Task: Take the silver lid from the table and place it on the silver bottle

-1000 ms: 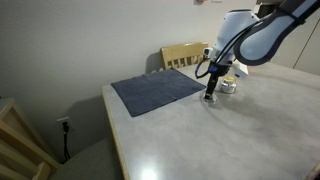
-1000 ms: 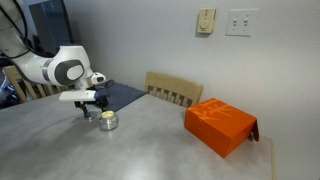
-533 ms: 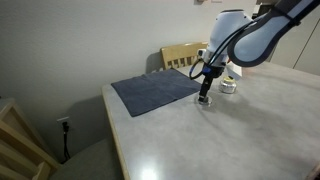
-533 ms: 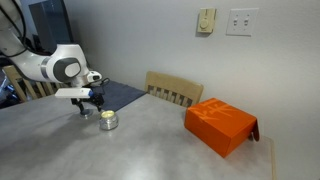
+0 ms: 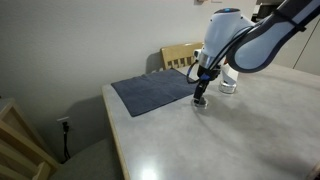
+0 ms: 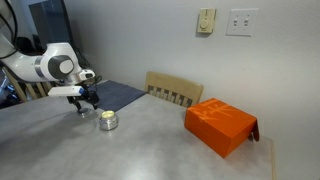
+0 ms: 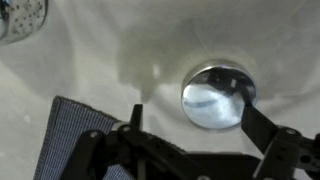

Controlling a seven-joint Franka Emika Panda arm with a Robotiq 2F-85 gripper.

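The silver lid (image 7: 214,96) lies flat on the grey table, a shiny round disc, seen in the wrist view. My gripper (image 7: 192,110) is open and hovers right over it; the right fingertip overlaps the lid's right edge and the left finger (image 7: 137,118) stands well clear of it. The silver bottle (image 5: 228,85) (image 6: 108,121) stands open, yellowish inside, a short way from the gripper (image 5: 200,99) (image 6: 84,106); its edge also shows in the wrist view's top left corner (image 7: 20,20). In both exterior views the lid shows just under the gripper.
A blue-grey cloth (image 5: 155,92) (image 6: 122,93) lies on the table just beside the gripper; its corner shows in the wrist view (image 7: 65,135). A wooden chair (image 5: 184,55) (image 6: 172,90) stands at the table's far edge. A large orange box (image 6: 220,125) sits far along the table.
My gripper has moved away from the bottle toward the cloth, staying low over the table, and now stands over the lid.
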